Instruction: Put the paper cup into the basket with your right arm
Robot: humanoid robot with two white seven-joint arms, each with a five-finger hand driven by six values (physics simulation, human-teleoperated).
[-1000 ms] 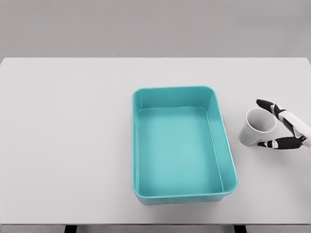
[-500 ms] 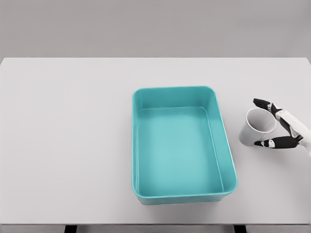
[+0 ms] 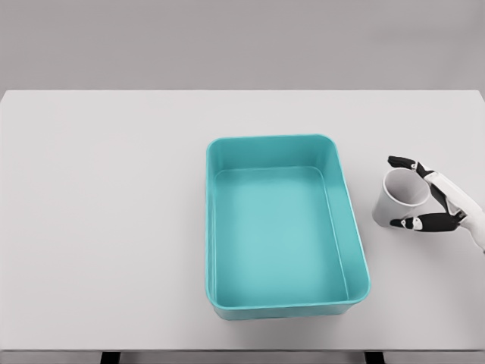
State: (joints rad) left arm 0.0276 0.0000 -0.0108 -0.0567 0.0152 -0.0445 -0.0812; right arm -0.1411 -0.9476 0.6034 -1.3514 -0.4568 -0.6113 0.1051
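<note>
The white paper cup (image 3: 395,203) stands upright on the table, just right of the teal basket (image 3: 348,227), with its mouth tilted toward my hand. My right hand (image 3: 399,192) comes in from the right edge and straddles the cup. Its black-tipped fingers (image 3: 402,162) reach past the cup's far rim, and the thumb (image 3: 408,223) lies along its near side. The fingers are still extended, not curled tight. The basket is a rectangular tub with nothing inside. The left arm does not show.
The white table (image 3: 106,227) spreads wide to the left of the basket. Its front edge runs along the bottom of the view, and a narrow strip of tabletop separates the cup from the basket's right wall.
My right hand has slid left, so fingers and thumb now reach further around the cup. The cup has shifted very slightly left and still stands on the table.
</note>
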